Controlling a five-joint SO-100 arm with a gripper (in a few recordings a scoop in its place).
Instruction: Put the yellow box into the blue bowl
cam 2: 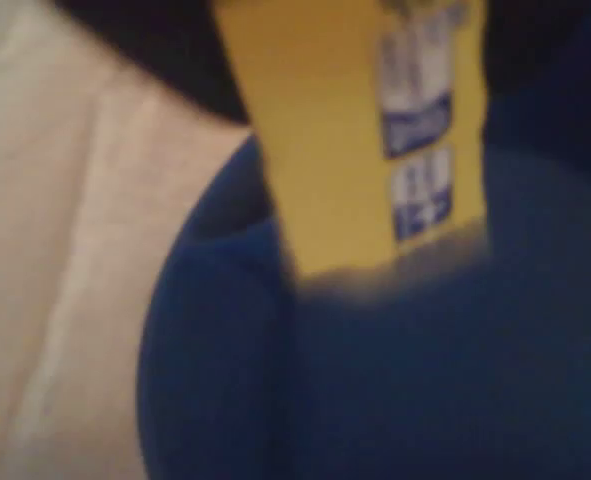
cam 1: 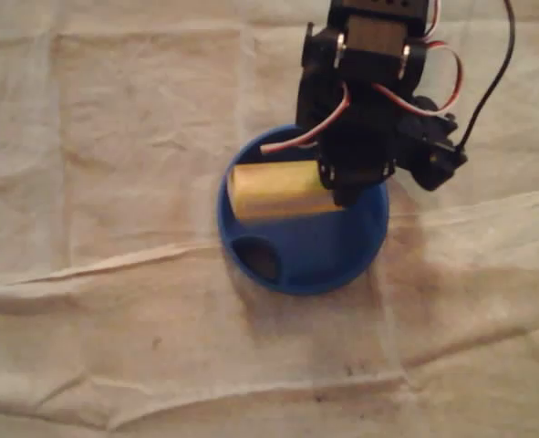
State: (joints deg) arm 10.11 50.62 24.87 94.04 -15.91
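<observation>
The yellow box [cam 1: 278, 192] lies level over the blue bowl [cam 1: 342, 265], its long side running left to right in the overhead view. My black gripper [cam 1: 338, 189] is shut on the box's right end, above the bowl's upper right part. In the wrist view the yellow box [cam 2: 365, 150], with blue and white print, reaches down from the top edge over the inside of the blue bowl [cam 2: 425, 380]. Whether the box touches the bowl's floor I cannot tell. A dark patch [cam 1: 255, 257] shows at the bowl's lower left.
A wrinkled pale cloth [cam 1: 114, 137] covers the whole table, with raised folds crossing below the bowl. Red, white and black wires [cam 1: 451, 73] loop off the arm at the upper right. The cloth [cam 2: 55, 250] lies left of the bowl in the wrist view.
</observation>
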